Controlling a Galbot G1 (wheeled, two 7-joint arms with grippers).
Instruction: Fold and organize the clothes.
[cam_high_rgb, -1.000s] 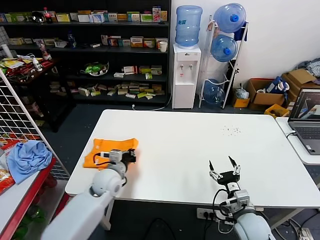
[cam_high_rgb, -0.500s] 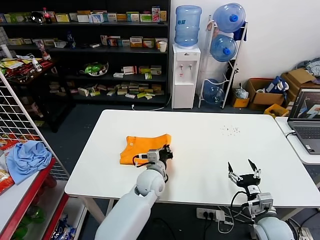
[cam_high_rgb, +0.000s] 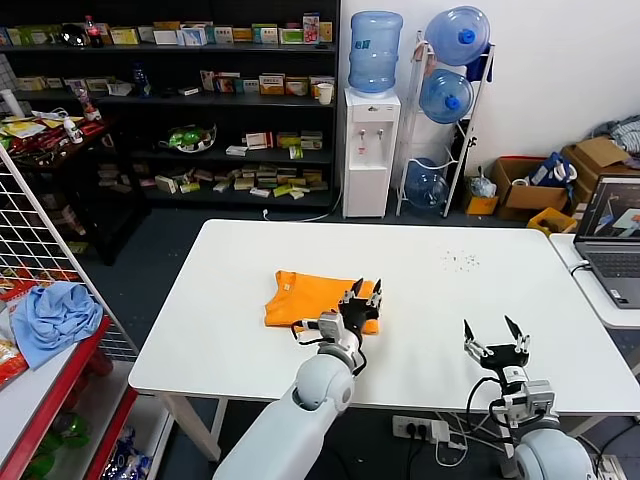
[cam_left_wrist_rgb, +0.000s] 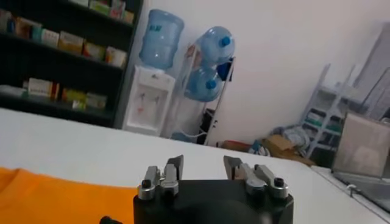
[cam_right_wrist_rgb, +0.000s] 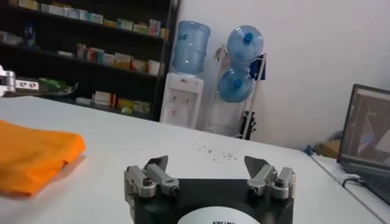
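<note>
The folded T-shirt (cam_high_rgb: 320, 299) lies on the table (cam_high_rgb: 440, 300). Left gripper (cam_high_rgb: 362, 294) hovers at its right edge, fingers apart. Right gripper (cam_high_rgb: 496, 338) waits well right, spread.

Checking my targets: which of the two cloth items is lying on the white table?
The orange T-shirt, folded beside the left end effector. The light blue cloth lies off the table.

The left gripper (cam_high_rgb: 361, 291) covers the orange T-shirt's (cam_high_rgb: 305, 298) three-o'clock edge; a small white mark is visible on it.
</note>
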